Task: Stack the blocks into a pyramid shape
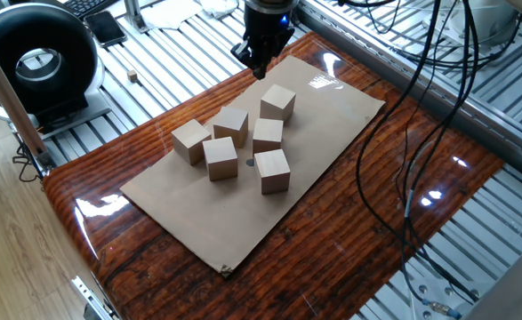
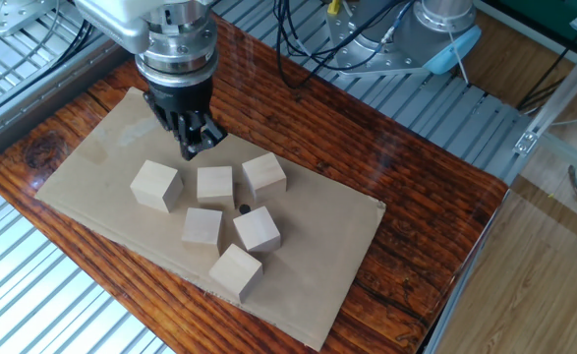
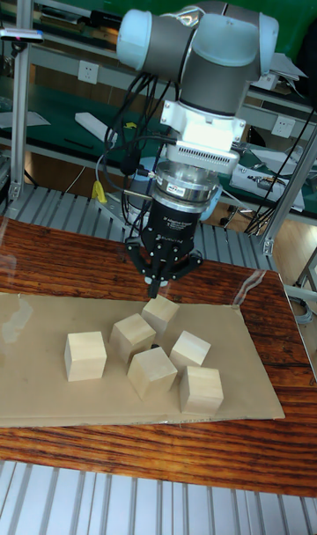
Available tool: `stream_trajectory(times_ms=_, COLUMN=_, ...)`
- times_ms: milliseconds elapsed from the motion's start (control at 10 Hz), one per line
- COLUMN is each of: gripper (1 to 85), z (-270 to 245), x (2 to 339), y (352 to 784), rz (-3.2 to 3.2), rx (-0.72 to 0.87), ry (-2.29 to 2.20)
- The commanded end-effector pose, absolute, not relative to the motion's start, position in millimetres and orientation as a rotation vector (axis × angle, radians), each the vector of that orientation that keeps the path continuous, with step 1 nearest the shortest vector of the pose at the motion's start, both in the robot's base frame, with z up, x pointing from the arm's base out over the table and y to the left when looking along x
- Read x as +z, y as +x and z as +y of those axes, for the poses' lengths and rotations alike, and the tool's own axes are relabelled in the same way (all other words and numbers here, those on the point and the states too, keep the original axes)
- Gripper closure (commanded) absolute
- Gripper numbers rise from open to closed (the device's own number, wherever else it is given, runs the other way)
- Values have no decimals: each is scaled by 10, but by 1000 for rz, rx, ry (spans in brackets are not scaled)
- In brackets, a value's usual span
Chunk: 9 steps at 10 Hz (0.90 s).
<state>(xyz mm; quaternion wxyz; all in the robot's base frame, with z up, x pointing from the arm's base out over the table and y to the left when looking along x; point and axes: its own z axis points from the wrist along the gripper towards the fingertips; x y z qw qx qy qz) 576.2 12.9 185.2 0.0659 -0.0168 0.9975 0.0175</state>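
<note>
Six plain light-tan wooden blocks (image 1: 243, 148) lie flat in a loose bunch on a brown cardboard sheet (image 1: 189, 213), which covers part of the shiny dark wooden table (image 1: 349, 222). None sits on top of another. The black two-finger gripper (image 2: 196, 145) points straight down from the grey robot arm (image 3: 216, 51). It hangs high above the bunch of blocks. Its fingers are pressed together and hold nothing.

Six plain tan wooden blocks (image 2: 215, 184) lie loosely clustered in a single layer, none stacked, several turned at differing angles.
</note>
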Motion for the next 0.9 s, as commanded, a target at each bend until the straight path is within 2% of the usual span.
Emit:
stream_trajectory(times_ms=0, gripper=847, z=425, x=1813, y=5437, rz=3102, rx=267, ry=-120)
stream_trajectory(times_ms=100, gripper=843, z=421, x=1744, y=5179, rz=3184, rx=291, ry=-219)
stream_trajectory(times_ms=200, gripper=823, z=179, x=1672, y=5120, rz=3191, rx=135, ry=-419)
stream_trajectory(times_ms=300, gripper=740, z=53, x=1654, y=5131, rz=3164, rx=42, ry=-598)
stream_trajectory(times_ms=400, gripper=717, z=50, x=1620, y=5314, rz=3071, rx=-4, ry=-713)
stream_trajectory(times_ms=500, gripper=733, z=108, x=1578, y=5568, rz=2937, rx=-40, ry=-857)
stream_trajectory(times_ms=600, gripper=657, z=233, x=1569, y=5691, rz=2826, rx=-10, ry=-1004)
stream_trajectory(times_ms=700, gripper=650, z=355, x=1574, y=5703, rz=2798, rx=51, ry=-1028)
stream_trajectory(times_ms=800, gripper=700, z=448, x=1554, y=5610, rz=2819, rx=117, ry=-1041)
